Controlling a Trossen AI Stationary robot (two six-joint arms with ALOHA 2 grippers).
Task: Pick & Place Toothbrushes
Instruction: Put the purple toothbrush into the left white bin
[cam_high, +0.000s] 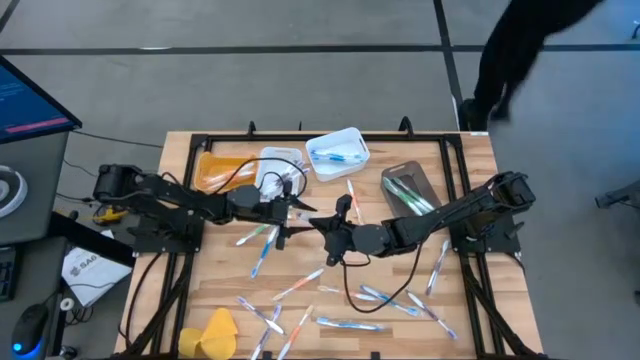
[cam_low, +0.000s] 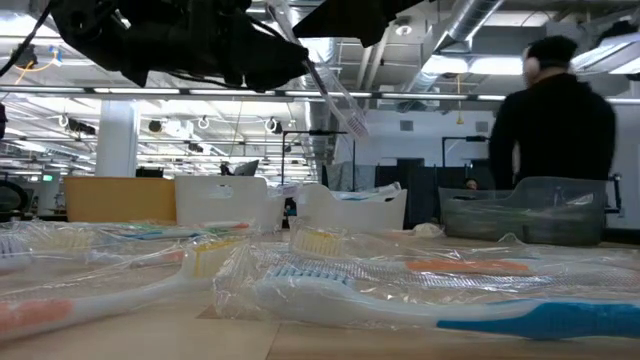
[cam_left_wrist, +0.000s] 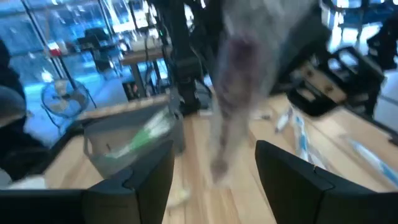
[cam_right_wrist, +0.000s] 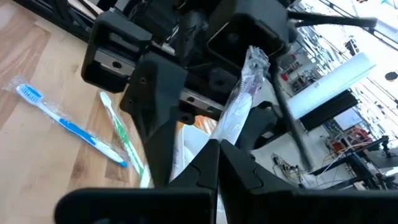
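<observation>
My right gripper (cam_right_wrist: 217, 149) is shut on a toothbrush in a clear wrapper (cam_right_wrist: 239, 102), held above the table's middle (cam_high: 306, 210). In the low view this toothbrush (cam_low: 335, 95) slants down from the dark grippers at the top. My left gripper (cam_left_wrist: 214, 180) faces it from the table's left, open. The wrapped toothbrush (cam_left_wrist: 230, 93) shows blurred in front of the gap between its fingers. Several other wrapped toothbrushes (cam_high: 262, 240) lie flat on the wooden table (cam_high: 200, 290). My right gripper pinches the wrapped toothbrush between its two fingers at one end (cam_right_wrist: 221, 134). The rest sticks out past the fingertips toward my left gripper, and the wrapper's crumpled far end (cam_right_wrist: 255, 59) is free. The toothbrush is lifted clear of the table.
Along the far edge stand an orange bin (cam_high: 222, 168), a white bin (cam_high: 283, 160), a tilted white bin (cam_high: 338, 152) with blue toothbrushes and a grey bin (cam_high: 408, 188) with green ones. A yellow lump (cam_high: 212, 333) lies near left. A person (cam_high: 520, 50) stands beyond the far right corner.
</observation>
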